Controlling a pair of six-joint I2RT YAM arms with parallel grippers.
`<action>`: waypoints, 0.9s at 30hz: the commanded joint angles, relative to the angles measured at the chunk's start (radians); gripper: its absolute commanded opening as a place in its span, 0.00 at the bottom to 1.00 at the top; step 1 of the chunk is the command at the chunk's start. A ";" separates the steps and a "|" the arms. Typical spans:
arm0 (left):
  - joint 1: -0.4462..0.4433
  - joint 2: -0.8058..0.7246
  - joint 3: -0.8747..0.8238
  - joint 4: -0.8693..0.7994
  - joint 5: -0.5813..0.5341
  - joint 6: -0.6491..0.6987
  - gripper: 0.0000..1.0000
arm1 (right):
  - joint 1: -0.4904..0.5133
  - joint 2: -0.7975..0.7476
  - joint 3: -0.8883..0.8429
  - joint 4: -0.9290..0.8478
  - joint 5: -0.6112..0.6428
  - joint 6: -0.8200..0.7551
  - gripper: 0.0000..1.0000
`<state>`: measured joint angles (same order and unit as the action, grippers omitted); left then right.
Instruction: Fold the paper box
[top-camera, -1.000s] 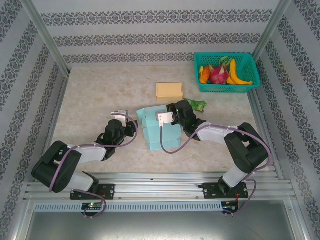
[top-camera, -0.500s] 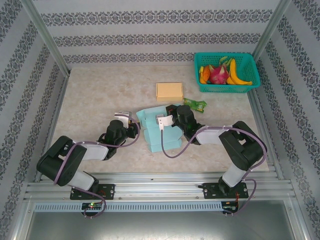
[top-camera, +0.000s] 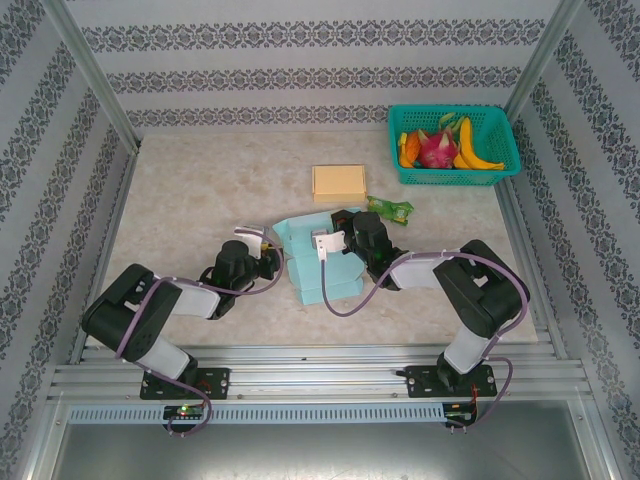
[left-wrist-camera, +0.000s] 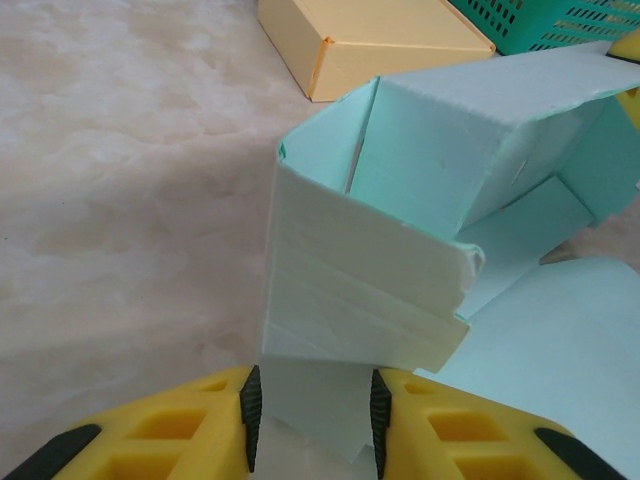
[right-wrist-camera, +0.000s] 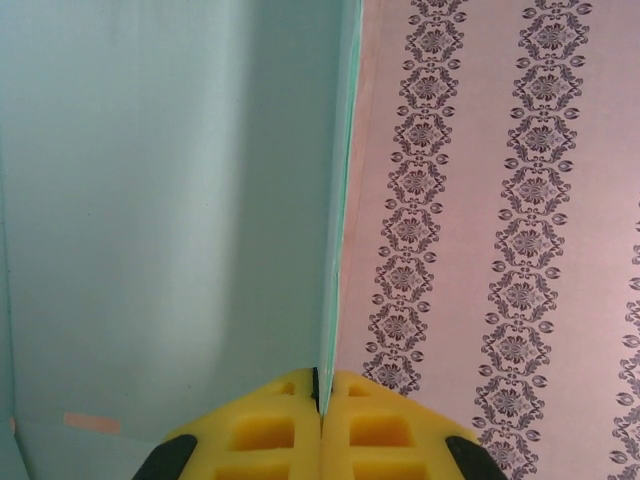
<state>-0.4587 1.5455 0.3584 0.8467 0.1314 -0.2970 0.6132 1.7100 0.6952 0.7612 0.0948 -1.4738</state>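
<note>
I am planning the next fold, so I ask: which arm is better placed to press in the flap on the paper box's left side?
Left, probably. The left gripper stands open right at that flap, while the right gripper is shut on a panel of the paper box, likely steadying it.

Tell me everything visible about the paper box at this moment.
The paper box is pale mint card, half folded and open-topped, its walls partly raised with creased flaps. It lies in front of the flat yellow box. The right claw pinches the edge of one upright wall. A bottom flap sits inside the parted left claw.
</note>
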 joint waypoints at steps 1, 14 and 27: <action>-0.006 0.014 0.020 0.058 0.008 0.023 0.36 | 0.011 0.016 -0.012 0.020 0.017 -0.014 0.00; 0.064 -0.055 -0.103 0.163 -0.015 -0.060 0.37 | 0.006 0.034 -0.005 0.011 0.015 -0.011 0.00; 0.086 0.061 0.041 0.072 0.012 -0.053 0.39 | 0.005 0.034 -0.003 0.007 0.003 -0.006 0.00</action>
<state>-0.3885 1.5734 0.3588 0.9054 0.0914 -0.3481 0.6132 1.7294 0.6956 0.7834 0.1009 -1.4734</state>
